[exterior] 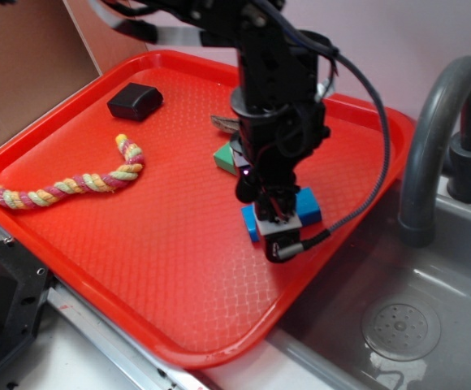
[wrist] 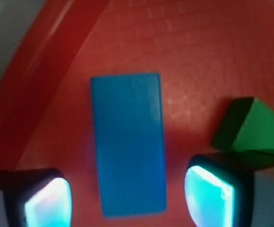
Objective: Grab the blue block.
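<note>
The blue block (wrist: 129, 142) lies flat on the red tray (wrist: 208, 42), a bright blue brick with its long axis running away from the wrist camera. My gripper (wrist: 127, 198) straddles its near end, open, with red tray showing on both sides between the block and the fingers (wrist: 208, 198). From the exterior view the gripper (exterior: 273, 218) stands low over the blue block (exterior: 307, 205), whose ends stick out on either side of it, near the tray's right rim. The green block (wrist: 257, 127) sits just beyond the right finger.
A small black box (exterior: 135, 101) rests at the tray's back left. A multicoloured rope (exterior: 73, 183) lies across the left side. The green block (exterior: 224, 158) sits behind the arm. A grey sink basin (exterior: 398, 325) and faucet (exterior: 430, 138) stand to the right of the tray (exterior: 138, 276).
</note>
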Motion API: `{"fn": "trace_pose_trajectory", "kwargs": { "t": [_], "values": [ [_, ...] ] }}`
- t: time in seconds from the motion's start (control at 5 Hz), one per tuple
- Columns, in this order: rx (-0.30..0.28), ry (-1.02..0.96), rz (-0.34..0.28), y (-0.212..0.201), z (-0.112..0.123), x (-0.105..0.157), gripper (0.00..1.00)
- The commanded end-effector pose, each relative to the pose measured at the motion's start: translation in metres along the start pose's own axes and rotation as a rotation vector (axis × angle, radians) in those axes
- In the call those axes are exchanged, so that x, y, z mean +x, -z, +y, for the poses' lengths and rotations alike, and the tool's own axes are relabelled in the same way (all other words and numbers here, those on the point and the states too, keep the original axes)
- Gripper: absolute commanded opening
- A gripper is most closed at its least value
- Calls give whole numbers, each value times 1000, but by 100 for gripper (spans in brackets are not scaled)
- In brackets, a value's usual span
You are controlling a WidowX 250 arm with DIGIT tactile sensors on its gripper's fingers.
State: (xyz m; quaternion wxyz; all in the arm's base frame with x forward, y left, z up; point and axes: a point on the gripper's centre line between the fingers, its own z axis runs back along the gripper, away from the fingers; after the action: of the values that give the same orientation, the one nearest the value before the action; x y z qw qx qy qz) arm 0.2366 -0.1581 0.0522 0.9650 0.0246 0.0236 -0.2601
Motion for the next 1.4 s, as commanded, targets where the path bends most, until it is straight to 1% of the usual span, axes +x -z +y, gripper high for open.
{"fn": "trace_pose_trajectory", "kwargs": {
  "t": [0.0,0.2,0.4,0.6,0.8,1.0,1.2],
  "values": [
    [8,3,-14,3,-2,11,100],
    [4,20,10,12,-8,9,100],
    [30,33,26,19,-13,8,0],
    [33,29,26,18,-14,6,0],
    [64,-13,1,4,-5,3,0],
    [73,-112,-52,-35,20,-8,0],
    [26,-274,-139,-80,65,-38,0]
  ]
}}
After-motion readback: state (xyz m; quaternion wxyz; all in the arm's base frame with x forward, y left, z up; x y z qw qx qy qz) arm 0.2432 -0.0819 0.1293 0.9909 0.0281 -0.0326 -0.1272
